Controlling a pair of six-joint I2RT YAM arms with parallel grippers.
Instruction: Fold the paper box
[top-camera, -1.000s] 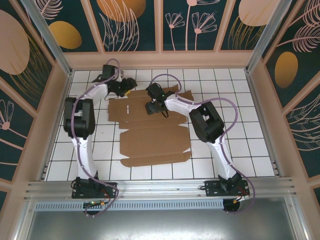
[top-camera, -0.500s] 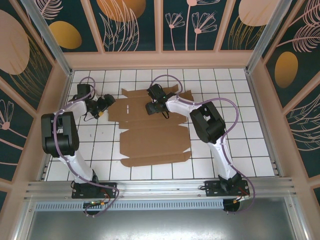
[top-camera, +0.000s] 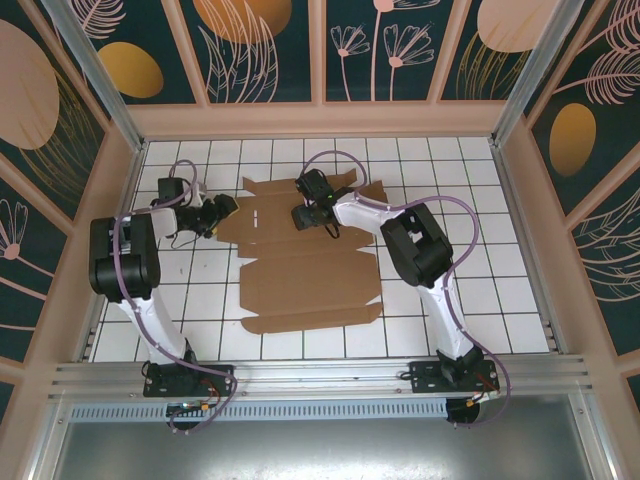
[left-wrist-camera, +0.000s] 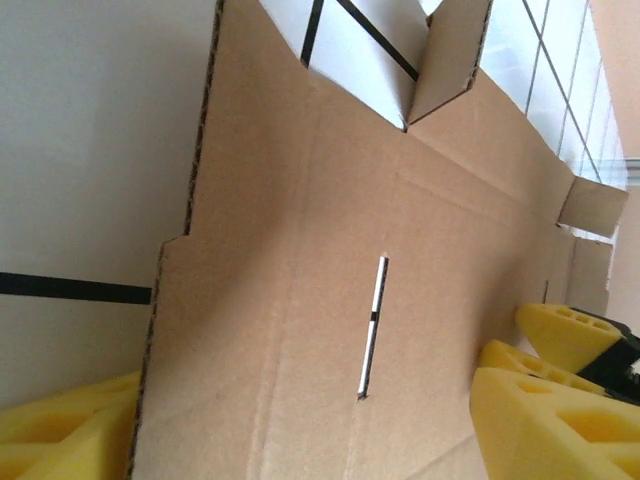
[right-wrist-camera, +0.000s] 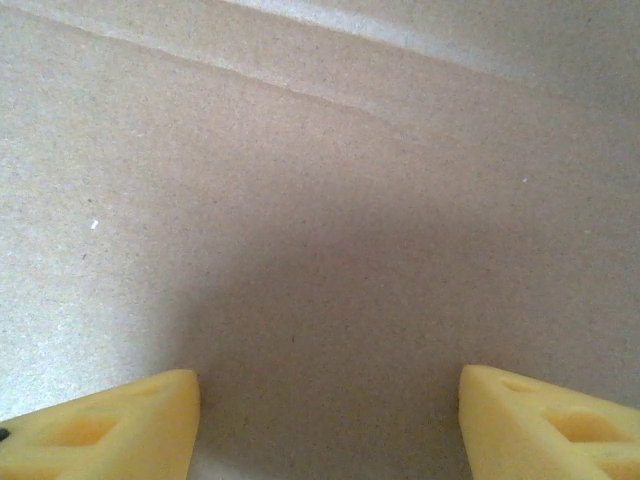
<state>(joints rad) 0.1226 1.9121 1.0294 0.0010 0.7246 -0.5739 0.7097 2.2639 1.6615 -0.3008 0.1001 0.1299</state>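
Unfolded paper box (top-camera: 310, 275) lies flat on bench (top-camera: 480, 290), near the middle; left gripper (top-camera: 220, 211) open, straddling its left edge, unclamped; right gripper (top-camera: 301, 217) open over its far panel, holding nothing.

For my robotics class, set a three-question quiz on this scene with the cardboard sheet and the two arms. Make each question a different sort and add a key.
1. True or false: the paper box is already folded shut.
2. Where is the right gripper? A. over the far part of the cardboard; B. at its near edge; C. off it, over bare tiles.
3. Fill in: seen from the top camera, the left gripper, jaws open, is at the cardboard's ____ edge.

Key
1. False: it still lies as a flat die-cut sheet.
2. A.
3. left.
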